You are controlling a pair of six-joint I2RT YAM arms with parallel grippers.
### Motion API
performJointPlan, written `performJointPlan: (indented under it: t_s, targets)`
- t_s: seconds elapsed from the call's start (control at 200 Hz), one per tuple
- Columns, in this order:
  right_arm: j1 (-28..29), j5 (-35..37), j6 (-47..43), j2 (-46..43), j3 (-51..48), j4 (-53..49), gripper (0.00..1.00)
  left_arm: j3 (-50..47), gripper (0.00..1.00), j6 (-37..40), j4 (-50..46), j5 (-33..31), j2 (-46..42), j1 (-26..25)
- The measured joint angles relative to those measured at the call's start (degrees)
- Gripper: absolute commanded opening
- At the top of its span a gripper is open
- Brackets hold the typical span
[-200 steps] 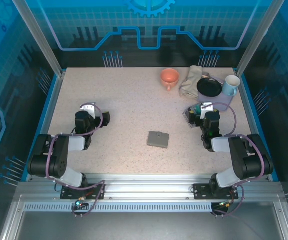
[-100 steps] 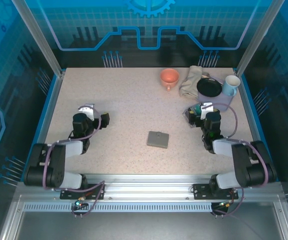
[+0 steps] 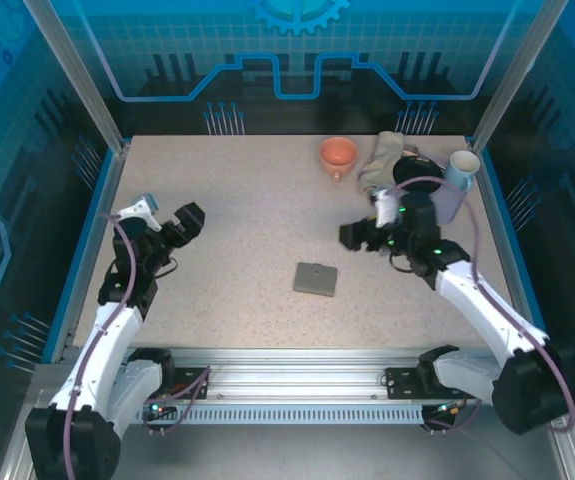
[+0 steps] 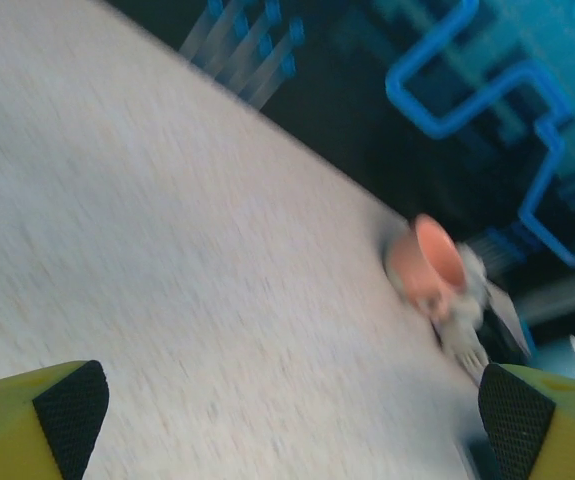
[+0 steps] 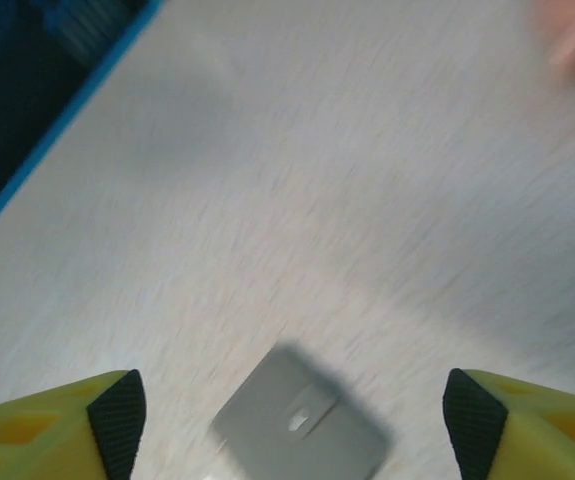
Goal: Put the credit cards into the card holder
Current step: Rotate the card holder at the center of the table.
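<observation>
1. Because the grey, flat, nearly square card holder [image 3: 315, 279] lies alone near the middle of the speckled beige surface [image 3: 237, 190], a little toward the near edge, the coming move turns on one fact. The holder sits close by the right arm's jaws, toward the near-left of them as seen from above.
2. In the right wrist view the card holder [image 5: 302, 425] appears blurred, low between the two yellow, black-padded fingertips [image 5: 117, 410], with a small pale mark at its centre.
3. Its sides are almost equal, so it has no real long axis, and its edges are turned slightly askew to the surface's edges.
4. The credit cards cannot be made out, so where they lie cannot be told.
5. The right arm [image 3: 467, 295] is plainly the nearer to the holder. Its jaws stand wide apart and hold nothing.
6. The left arm [image 3: 117, 300] reaches over the left side of the surface, well apart from the holder. Its jaws likewise gape empty.
7. At the far right stand a smooth orange cup [image 3: 338, 155], a crumpled beige cloth [image 3: 380, 160], a dark round dish [image 3: 417, 177] and a pale blue mug [image 3: 460, 169].
</observation>
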Motion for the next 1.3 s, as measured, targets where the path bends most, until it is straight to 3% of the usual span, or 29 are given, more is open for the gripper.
performJointPlan:
  t_s: [0.115, 0.275, 0.585, 0.785, 1.13, 1.301]
  targets:
    - [7.65, -0.04, -0.44, 9.77, 4.81, -6.86, 0.58, -1.09, 0.99, -2.16, -3.37, 5.11, 2.86, -6.12]
    - [9.20, 2.45, -0.28, 21.24, 11.32, -10.54, 0.57, -2.10, 0.99, -4.28, -5.68, 6.51, 3.23, -16.81]
    - [9.03, 4.35, 0.81, 33.14, 17.40, -14.69, 0.57, -8.15, 0.99, -9.86, -5.55, 6.27, 0.44, -24.98]
    - [8.94, 3.39, 3.69, 32.83, 10.97, -12.11, 0.57, -10.10, 0.99, -12.68, -5.01, 6.25, -0.28, -29.29]
    - [9.94, 2.64, 11.67, 17.84, -4.44, -9.75, 0.55, -10.40, 0.99, -14.21, -3.52, 6.27, 2.08, -32.28]
    - [12.11, 1.09, 15.89, 15.26, -8.26, -7.28, 0.51, -9.90, 0.95, -14.64, -1.68, 6.49, 7.41, -33.33]
